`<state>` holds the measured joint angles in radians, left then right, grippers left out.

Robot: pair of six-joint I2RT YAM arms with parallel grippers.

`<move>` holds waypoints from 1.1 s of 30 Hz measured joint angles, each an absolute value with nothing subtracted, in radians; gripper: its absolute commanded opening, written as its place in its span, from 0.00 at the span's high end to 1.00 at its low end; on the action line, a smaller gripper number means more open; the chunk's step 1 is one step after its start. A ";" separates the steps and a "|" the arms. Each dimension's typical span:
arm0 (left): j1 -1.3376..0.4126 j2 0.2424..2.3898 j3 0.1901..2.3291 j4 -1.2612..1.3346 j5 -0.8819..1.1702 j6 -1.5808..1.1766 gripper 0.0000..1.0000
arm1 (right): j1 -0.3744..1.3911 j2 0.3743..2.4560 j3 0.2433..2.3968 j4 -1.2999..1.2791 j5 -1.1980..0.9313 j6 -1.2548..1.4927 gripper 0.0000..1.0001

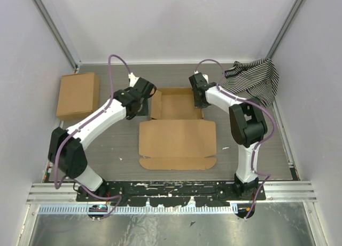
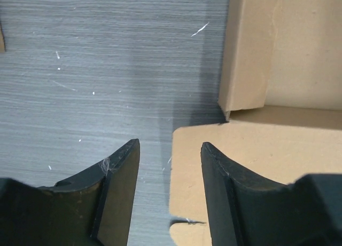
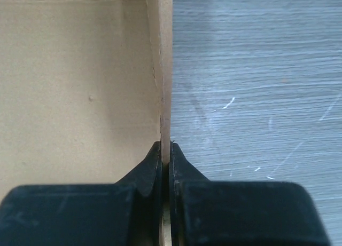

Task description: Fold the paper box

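Overhead, grey wood-grain table (image 1: 120, 144) inside white walls (image 1: 171, 27), paper box (image 1: 179, 139) central, half formed, left wrist view, left gripper (image 2: 170, 150) open, in the air beside the box, right wrist view, right gripper (image 3: 165, 150) clamped on upright side wall.

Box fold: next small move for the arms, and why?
Probably slide the left tool onto the left wall of the paper box and close. The right tool is shut on the right wall; the left tool stands open beside its wall, gripping nothing.

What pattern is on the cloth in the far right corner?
The cloth is black-and-white striped; top view.
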<state>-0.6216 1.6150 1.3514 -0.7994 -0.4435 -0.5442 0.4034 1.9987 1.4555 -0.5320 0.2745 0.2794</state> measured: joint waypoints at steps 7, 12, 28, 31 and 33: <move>-0.622 1.495 1.304 -0.831 -0.438 -0.566 0.46 | 0.433 2.018 1.466 -0.532 0.392 0.221 0.99; -0.622 1.450 1.287 -0.839 -0.426 -0.580 0.46 | 0.439 2.041 1.490 -0.536 0.404 0.212 0.91; -0.622 1.367 1.246 -0.881 -0.437 -0.588 0.46 | 0.423 1.992 1.518 -0.590 0.440 0.247 0.48; -0.622 1.335 1.234 -0.892 -0.448 -0.589 0.45 | 0.427 1.934 1.545 -0.596 0.402 0.254 0.46; -0.622 1.316 1.230 -0.897 -0.457 -0.592 0.45 | 0.445 1.889 1.560 -0.591 0.368 0.262 0.43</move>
<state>-0.6216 1.3163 1.2297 -0.8970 -0.4568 -0.5922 0.4446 1.8893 1.5600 -0.5907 0.3679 0.2615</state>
